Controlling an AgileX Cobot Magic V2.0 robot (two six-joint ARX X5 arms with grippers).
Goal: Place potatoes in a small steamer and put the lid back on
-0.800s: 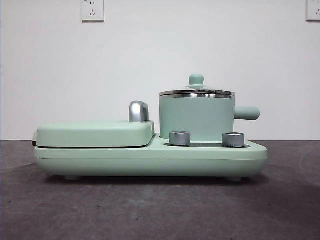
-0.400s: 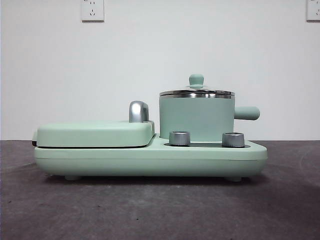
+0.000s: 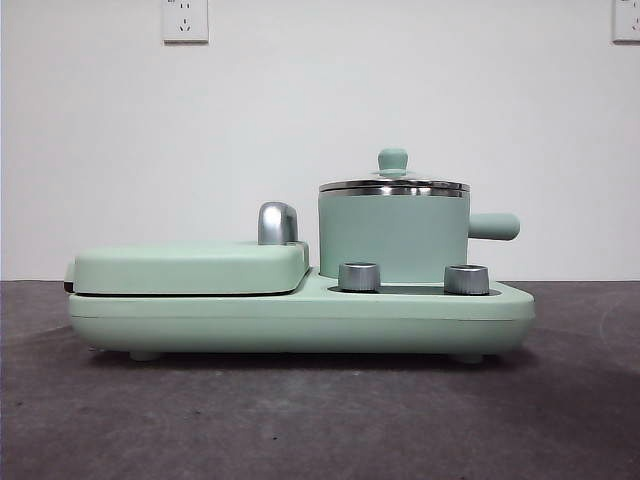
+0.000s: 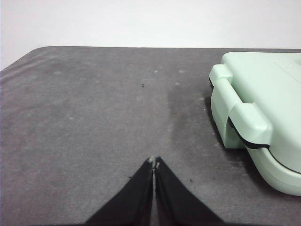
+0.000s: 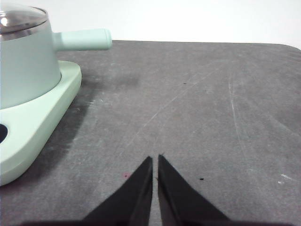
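Note:
The small steamer (image 3: 393, 238) is a mint-green pot standing on the right half of a green cooker base (image 3: 300, 318), its stubby handle pointing right. The glass lid (image 3: 393, 185) with its green knob sits on the pot. In the right wrist view the steamer (image 5: 26, 61) and lid (image 5: 21, 18) show at the side. My right gripper (image 5: 154, 159) is shut and empty over bare table beside the base. My left gripper (image 4: 154, 161) is shut and empty over the table beside the flat griddle (image 4: 263, 113). No potatoes are in view.
The flat green lidded griddle (image 3: 190, 268) fills the left half of the base, with a chrome handle at its right end. Two silver dials (image 3: 360, 277) sit at the front of the base. Dark grey table (image 3: 320, 420) extends in front and to both sides.

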